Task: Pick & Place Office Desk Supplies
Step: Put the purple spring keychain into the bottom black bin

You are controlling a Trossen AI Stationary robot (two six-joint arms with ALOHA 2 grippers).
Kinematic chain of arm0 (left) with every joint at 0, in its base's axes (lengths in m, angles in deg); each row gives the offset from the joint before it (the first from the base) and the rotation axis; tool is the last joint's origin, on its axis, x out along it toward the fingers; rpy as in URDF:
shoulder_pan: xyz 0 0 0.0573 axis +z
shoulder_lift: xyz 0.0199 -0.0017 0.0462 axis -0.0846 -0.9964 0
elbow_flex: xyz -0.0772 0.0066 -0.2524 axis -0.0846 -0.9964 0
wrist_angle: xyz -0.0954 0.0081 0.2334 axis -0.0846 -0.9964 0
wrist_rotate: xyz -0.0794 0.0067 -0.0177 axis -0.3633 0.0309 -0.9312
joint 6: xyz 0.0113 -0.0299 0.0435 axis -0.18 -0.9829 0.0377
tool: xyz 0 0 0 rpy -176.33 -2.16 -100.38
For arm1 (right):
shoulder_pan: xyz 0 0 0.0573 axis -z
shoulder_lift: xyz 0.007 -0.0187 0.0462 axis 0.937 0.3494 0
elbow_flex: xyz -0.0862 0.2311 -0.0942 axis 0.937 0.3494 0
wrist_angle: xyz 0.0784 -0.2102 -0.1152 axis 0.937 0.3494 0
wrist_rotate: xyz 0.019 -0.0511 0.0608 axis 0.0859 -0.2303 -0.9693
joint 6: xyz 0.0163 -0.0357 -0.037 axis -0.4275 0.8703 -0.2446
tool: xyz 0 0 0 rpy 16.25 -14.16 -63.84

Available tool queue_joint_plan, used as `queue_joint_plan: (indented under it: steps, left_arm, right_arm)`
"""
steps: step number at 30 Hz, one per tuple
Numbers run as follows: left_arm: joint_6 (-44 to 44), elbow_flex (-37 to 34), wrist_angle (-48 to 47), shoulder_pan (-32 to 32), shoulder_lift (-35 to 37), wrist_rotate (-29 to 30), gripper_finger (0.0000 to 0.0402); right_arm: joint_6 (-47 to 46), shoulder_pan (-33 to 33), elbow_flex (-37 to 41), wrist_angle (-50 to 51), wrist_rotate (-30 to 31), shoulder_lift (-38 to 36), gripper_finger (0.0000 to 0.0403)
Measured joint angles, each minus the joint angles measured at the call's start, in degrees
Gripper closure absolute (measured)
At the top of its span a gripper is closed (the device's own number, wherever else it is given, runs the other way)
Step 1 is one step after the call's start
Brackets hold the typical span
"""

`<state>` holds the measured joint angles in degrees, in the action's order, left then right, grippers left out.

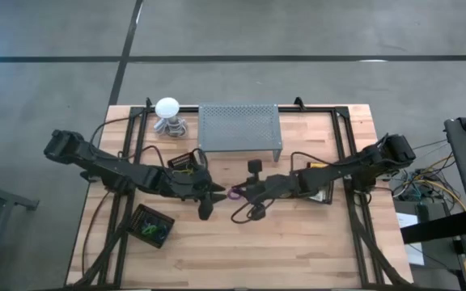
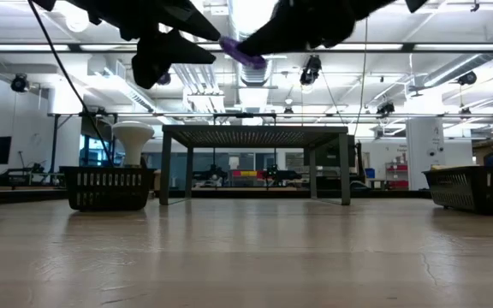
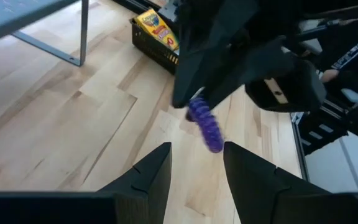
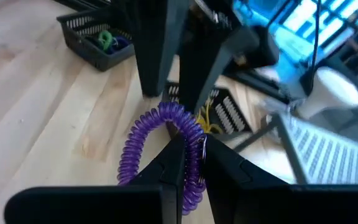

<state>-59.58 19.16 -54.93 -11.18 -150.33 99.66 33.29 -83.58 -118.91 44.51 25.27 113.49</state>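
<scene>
A purple coiled loop (image 4: 160, 124) hangs above the table's middle, and my right gripper (image 4: 191, 144) is shut on it. It shows small in the high view (image 1: 235, 191) and the low view (image 2: 243, 53). My left gripper (image 3: 197, 163) is open and faces it from the table's left. Its two fingers (image 4: 157, 56) stand just beyond the loop's far end, and I cannot tell whether they touch it. A black basket (image 4: 79, 34) near the front left holds a green loop (image 4: 106, 40) and a blue one. My right gripper pinches one side of the purple loop's ring (image 4: 194, 163) between its two fingers. It comes from the table's right, slanting a little downward. The loop is lifted clear of the table, and its free part (image 3: 205, 124) sticks out ahead of the fingertips toward my left gripper.
A basket with yellowish rubber bands (image 1: 184, 162) sits behind my left gripper. A basket (image 3: 160, 55) with a yellow-and-green crayon box (image 3: 156, 26) lies under my right arm. The grey perforated stand (image 1: 239, 129) and the white ball-topped object (image 1: 167, 109) stand at the far edge.
</scene>
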Motion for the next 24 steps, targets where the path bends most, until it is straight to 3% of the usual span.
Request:
queue_joint_plan:
  steps: [15, 24]
  left_arm:
    - [1.86, 0.24, -0.15, 0.33, -1.18, 1.46, 0.0254]
    - [2.98, 0.22, -1.00, 0.71, -1.16, 0.90, 0.0324]
  right_arm:
    - [9.22, 1.12, -8.08, 1.96, 0.57, 6.26, 0.0364]
    - [10.05, 1.19, -7.75, 1.78, 1.29, 6.02, 0.0364]
